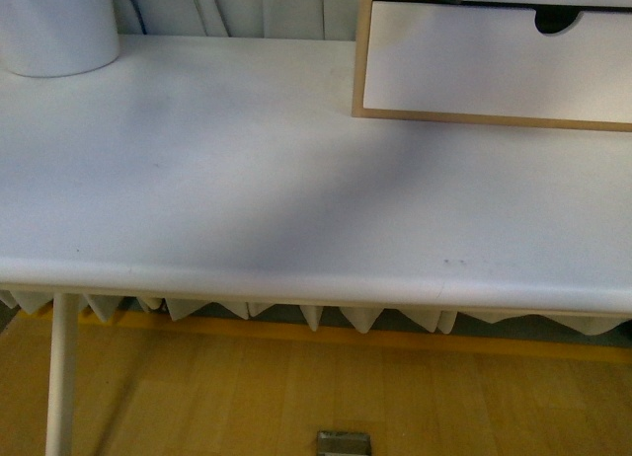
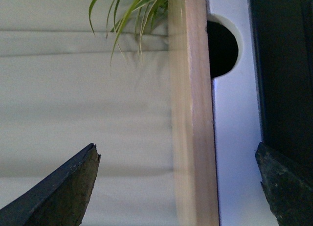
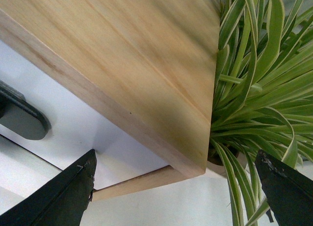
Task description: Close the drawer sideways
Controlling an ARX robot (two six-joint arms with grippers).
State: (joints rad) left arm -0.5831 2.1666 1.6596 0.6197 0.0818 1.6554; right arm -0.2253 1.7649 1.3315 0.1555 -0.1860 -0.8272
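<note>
In the left wrist view the drawer's white front [image 2: 234,138] runs beside the light wood cabinet edge [image 2: 193,113]. Its half-round notch [image 2: 222,47] shows, and a black band [image 2: 283,64] lies along its other side. My left gripper [image 2: 176,150] is open, its fingers straddling the wood edge and the white front without touching them. My right gripper [image 3: 176,155] is open beside the cabinet's wooden side [image 3: 132,55], near its lower corner. A white drawer front [image 3: 93,133] with a dark rounded shape [image 3: 22,121] shows there. The front view shows the cabinet [image 1: 361,51] but neither gripper.
A striped green plant [image 3: 259,89] stands close against the cabinet's side by my right gripper; its leaves [image 2: 132,11] also show in the left wrist view. A white cylinder [image 1: 54,27] stands at the back left of the white table [image 1: 247,180]. A lower notched white front [image 1: 474,66] faces me.
</note>
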